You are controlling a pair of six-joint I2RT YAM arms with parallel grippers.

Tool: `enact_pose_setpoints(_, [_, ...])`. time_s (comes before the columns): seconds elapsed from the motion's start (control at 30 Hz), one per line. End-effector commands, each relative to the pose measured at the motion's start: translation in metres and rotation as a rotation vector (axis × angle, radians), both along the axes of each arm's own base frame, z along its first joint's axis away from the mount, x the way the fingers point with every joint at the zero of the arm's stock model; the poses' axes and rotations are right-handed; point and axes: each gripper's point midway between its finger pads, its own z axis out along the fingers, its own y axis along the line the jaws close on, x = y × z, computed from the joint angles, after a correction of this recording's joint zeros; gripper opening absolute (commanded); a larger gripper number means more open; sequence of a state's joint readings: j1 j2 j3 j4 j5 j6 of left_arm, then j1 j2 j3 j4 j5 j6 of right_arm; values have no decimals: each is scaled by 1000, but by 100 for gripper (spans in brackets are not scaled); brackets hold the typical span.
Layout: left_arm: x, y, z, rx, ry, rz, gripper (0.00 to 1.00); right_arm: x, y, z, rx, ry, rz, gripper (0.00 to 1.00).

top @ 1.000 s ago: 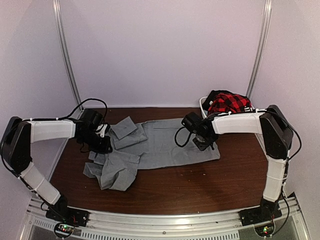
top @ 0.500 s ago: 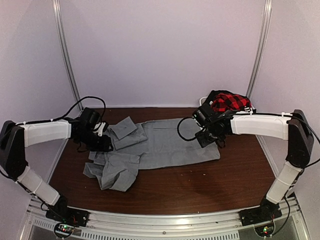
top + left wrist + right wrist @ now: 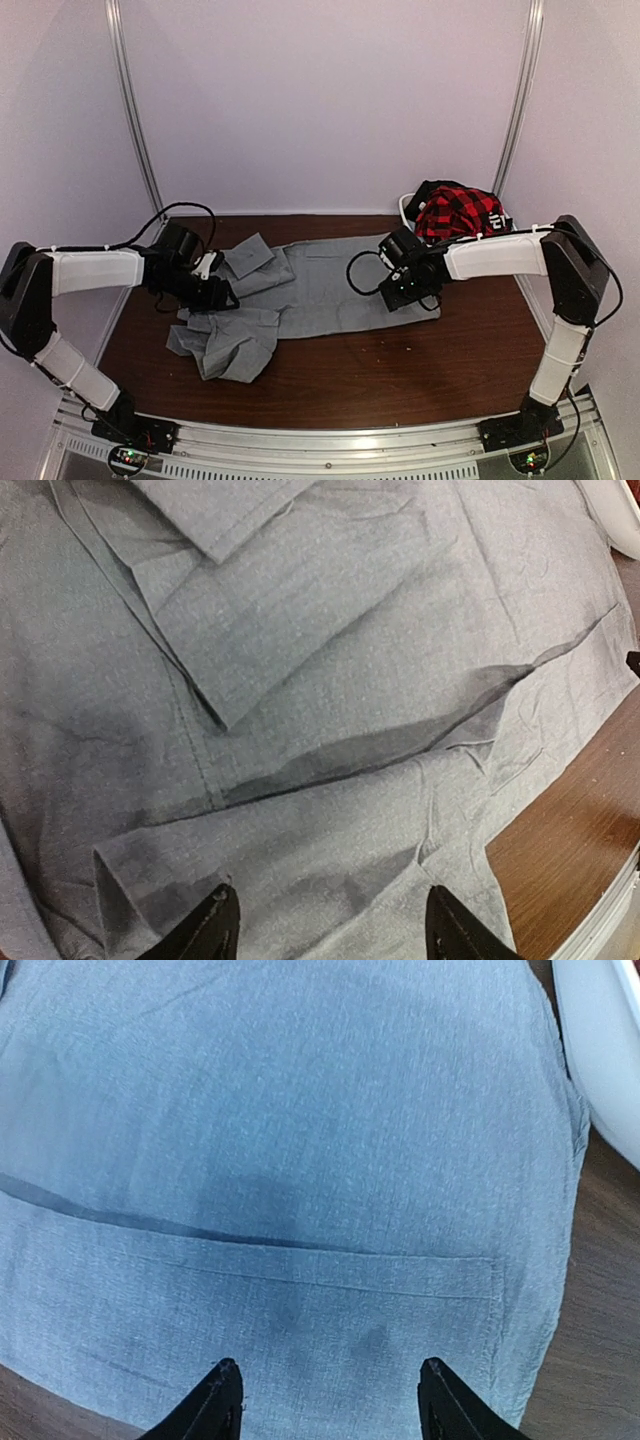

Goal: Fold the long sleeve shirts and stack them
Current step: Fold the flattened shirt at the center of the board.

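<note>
Right end effector has slid nearer across the grey shirt.

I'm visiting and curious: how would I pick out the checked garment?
Look at the brown table, then its far right corner. There, bunched in a white bin, lies the red-and-black checked garment; the only other cloth, a grey shirt, is plain and spread across the middle.
</note>
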State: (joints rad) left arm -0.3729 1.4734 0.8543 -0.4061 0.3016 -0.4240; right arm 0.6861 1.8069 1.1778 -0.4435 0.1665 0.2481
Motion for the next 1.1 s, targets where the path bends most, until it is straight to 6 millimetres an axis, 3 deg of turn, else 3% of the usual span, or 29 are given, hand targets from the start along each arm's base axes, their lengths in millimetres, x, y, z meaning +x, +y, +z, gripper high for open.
enact_pose_setpoints(0.0, [8, -11, -10, -76, -2, -3, 65, -2, -7, -20, 58, 43, -46, 61])
enact_pose_setpoints(0.37, [19, -6, -47, -17, 39, 44, 66, -53, -32, -59, 107, 157, -102, 59])
enact_pose_setpoints(0.6, [36, -5, -46, 12, 12, 55, 66, -84, -33, -50, 156, 167, -118, 59])
enact_pose_setpoints(0.7, [45, -9, -30, -4, -30, 51, 67, -80, -39, -39, 139, 130, -133, 60])
enact_pose_setpoints(0.83, [47, -8, 15, -33, -130, 58, 69, -72, -38, -28, 117, 104, -120, 62])
enact_pose_setpoints(0.93, [32, -6, 44, -61, -165, 39, 70, -67, -33, -25, 115, 98, -107, 62])
enact_pose_setpoints(1.07, [-6, 4, 60, -68, -169, 35, 71, -64, -30, -24, 121, 95, -97, 62])
